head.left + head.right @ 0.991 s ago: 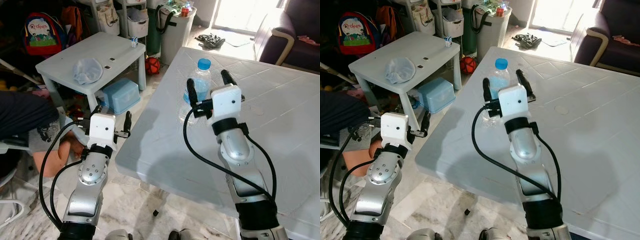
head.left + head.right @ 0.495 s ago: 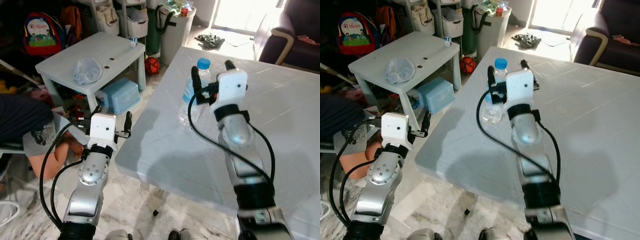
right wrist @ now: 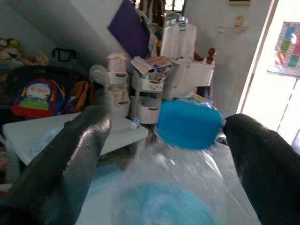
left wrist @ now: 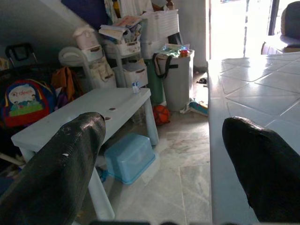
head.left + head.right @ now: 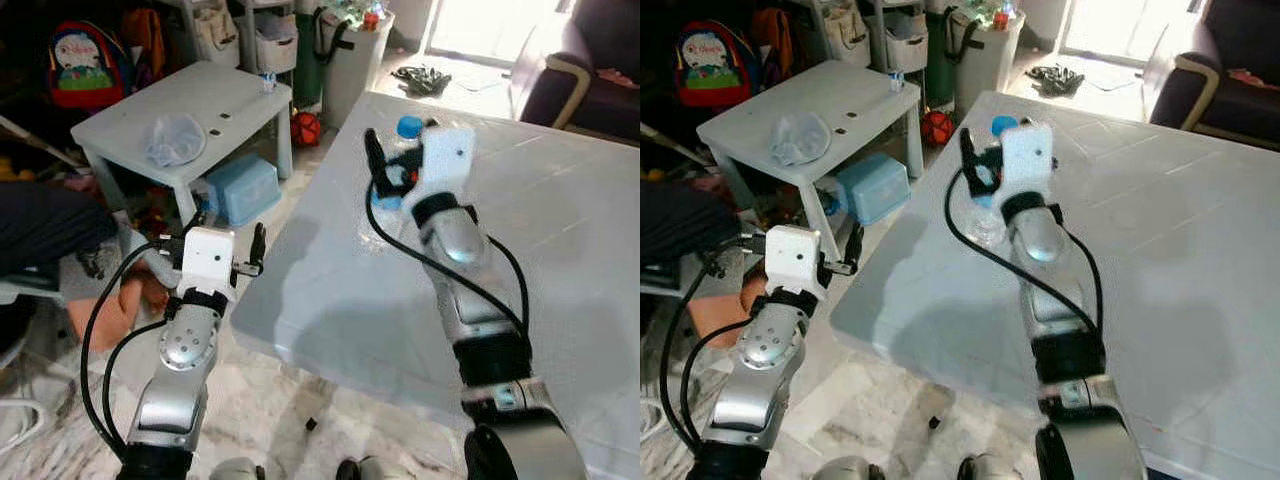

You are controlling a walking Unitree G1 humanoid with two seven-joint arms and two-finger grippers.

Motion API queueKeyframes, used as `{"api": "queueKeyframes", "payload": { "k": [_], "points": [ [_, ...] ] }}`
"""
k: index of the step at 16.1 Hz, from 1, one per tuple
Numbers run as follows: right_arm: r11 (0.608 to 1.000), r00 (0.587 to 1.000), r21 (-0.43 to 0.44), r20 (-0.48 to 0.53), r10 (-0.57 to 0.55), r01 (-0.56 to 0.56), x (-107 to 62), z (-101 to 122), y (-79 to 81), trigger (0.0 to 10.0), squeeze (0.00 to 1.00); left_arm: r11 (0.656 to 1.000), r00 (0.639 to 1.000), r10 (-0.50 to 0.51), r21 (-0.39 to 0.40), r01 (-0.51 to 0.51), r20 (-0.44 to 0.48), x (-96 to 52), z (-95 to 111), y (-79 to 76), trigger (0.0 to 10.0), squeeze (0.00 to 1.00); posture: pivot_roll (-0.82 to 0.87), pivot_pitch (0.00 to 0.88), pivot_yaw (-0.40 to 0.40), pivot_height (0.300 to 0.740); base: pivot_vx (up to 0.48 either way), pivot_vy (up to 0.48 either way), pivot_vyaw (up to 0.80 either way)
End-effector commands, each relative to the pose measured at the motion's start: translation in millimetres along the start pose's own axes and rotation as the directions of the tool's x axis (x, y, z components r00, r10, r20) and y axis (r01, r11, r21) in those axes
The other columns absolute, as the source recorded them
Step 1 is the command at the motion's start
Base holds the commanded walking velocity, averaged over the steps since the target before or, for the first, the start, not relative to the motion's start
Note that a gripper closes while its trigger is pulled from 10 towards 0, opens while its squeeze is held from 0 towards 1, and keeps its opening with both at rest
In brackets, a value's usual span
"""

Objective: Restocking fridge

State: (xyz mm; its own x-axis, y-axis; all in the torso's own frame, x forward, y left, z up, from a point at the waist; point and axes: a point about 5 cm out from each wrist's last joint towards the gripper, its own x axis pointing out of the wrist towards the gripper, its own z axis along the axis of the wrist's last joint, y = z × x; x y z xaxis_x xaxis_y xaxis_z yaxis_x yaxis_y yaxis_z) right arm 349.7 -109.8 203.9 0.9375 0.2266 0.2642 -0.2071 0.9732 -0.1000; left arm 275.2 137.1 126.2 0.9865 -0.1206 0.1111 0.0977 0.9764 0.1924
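A clear water bottle with a blue cap (image 5: 407,126) stands on the big white table (image 5: 560,230) near its far left corner. My right gripper (image 5: 398,165) is at the bottle's upper part, open. In the right wrist view the blue-capped bottle (image 3: 187,125) sits between the two black fingers (image 3: 70,154), and I cannot tell whether they touch it. The white wrist housing hides much of the bottle from the head views. My left gripper (image 5: 222,233) hangs open beside the table's left edge with nothing between its fingers (image 4: 61,164).
A small white table (image 5: 190,100) holding a crumpled bag stands to the left, with a blue storage box (image 5: 240,190) under it. A person (image 5: 50,230) crouches at the far left near my left arm. A grey bin (image 5: 350,55) and a sofa (image 5: 590,70) stand behind.
My right gripper has moved forward and left over the table until its fingers straddle the bottle. The left arm has stayed put. The person at the left has shifted slightly.
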Motion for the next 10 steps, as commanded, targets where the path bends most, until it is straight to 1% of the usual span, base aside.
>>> {"api": "queueKeyframes", "payload": {
  "k": [1,2,4,7,8,9,10],
  "points": [
    [1.000,1.000,0.003,-0.002,0.000,0.000,2.7,1,-3.4,2.0,0.00,1.000,1.000,-0.009,0.013,0.009,0.005,3.1,2,0.4,10.0,0.00,0.09,0.039,-0.051,0.740,0.000,0.000,0.00],
    [1.000,1.000,-0.002,-0.004,0.016,-0.016,3.0,2,-5.4,0.0,0.00,1.000,1.000,-0.003,0.016,0.003,0.004,2.9,2,2.3,10.0,0.00,0.09,0.040,-0.052,0.740,0.000,0.000,0.00],
    [1.000,1.000,-0.011,-0.011,0.017,-0.018,3.5,1,-11.9,0.0,0.00,1.000,1.000,-0.002,0.019,0.002,-0.007,0.4,-1,2.2,10.0,0.00,0.09,0.040,-0.053,0.740,0.000,0.000,0.00],
    [0.999,0.999,-0.032,-0.039,0.013,-0.015,3.5,-1,-20.1,0.0,0.00,1.000,1.000,-0.010,0.019,0.010,-0.011,1.1,-1,-0.4,10.0,0.00,0.09,0.038,-0.054,0.740,0.000,0.000,0.00],
    [0.999,0.999,-0.034,-0.054,0.000,-0.002,0.7,-3,-26.2,0.6,0.00,1.000,1.000,-0.012,0.025,0.013,-0.013,1.8,-1,0.8,10.0,0.00,0.09,0.037,-0.053,0.740,0.000,0.000,0.00],
    [0.999,0.998,-0.032,-0.068,-0.008,0.006,-1.1,-6,-28.8,0.0,0.00,1.000,1.000,-0.010,0.028,0.011,-0.014,2.3,-1,2.3,10.0,0.00,0.09,0.036,-0.053,0.740,0.000,0.000,0.00],
    [0.999,0.997,-0.034,-0.075,-0.013,0.010,-3.5,-8,-30.4,0.0,0.00,0.999,1.000,-0.007,0.031,0.008,-0.016,2.6,-2,4.2,10.0,0.00,0.09,0.035,-0.051,0.740,0.000,0.000,0.00]
  ]
}}
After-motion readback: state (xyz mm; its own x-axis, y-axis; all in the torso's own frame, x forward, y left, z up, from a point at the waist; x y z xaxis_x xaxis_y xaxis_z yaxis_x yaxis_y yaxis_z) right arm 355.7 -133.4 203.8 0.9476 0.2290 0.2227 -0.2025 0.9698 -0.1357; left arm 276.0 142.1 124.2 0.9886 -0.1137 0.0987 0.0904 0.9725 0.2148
